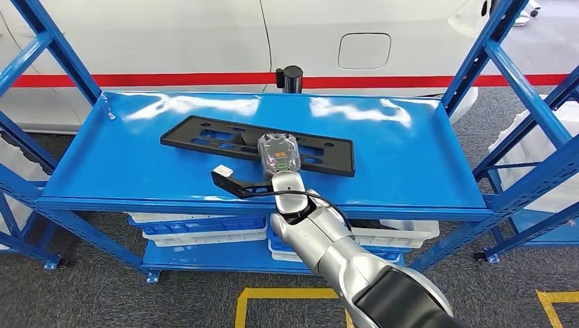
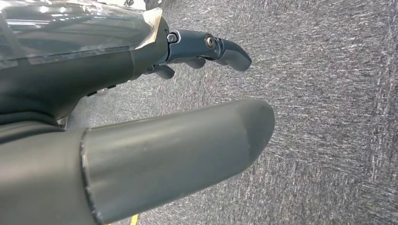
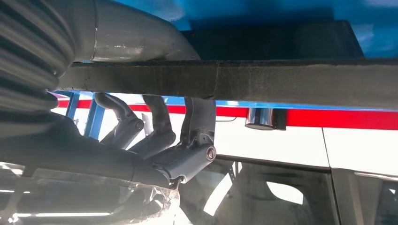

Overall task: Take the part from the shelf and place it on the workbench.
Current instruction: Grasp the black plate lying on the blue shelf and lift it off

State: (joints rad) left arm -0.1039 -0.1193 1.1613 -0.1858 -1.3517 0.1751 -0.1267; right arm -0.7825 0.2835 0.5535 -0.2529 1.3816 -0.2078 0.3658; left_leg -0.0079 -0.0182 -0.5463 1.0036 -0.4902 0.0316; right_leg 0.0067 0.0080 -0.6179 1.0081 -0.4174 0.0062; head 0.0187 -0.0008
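Right robot hand: reaches over the front edge of the shelf and lies on the middle of the part; in the right wrist view its thumb lies against one face of the part's dark edge and its fingers curl against the other, so it is clamped on the part.
Left robot hand: hangs over the floor, thumb and darker fingers apart, with nothing between them.
Part: long, flat, black plastic panel with cut-outs, lying on the shelf's top deck, roughly central, slanting from the rear left toward the front right; in the head view it looks flat on the deck, though whether it is lifted at all cannot be told.
Bracket: small black arm with a white tip, near the shelf's front edge, just in front of the part and beside the right wrist; whether it touches the part cannot be told.
Shelf: blue metal rack with a glossy top deck and slanted blue uprights at both ends.
Trays: white and blue bins on the shelf's lower deck, beneath the part.
Vehicle body: white panel with a red stripe and a fuel flap, directly behind the shelf.
Post: short black cylinder behind the shelf's rear edge.
Floor: grey carpet with yellow tape lines in front of the shelf.
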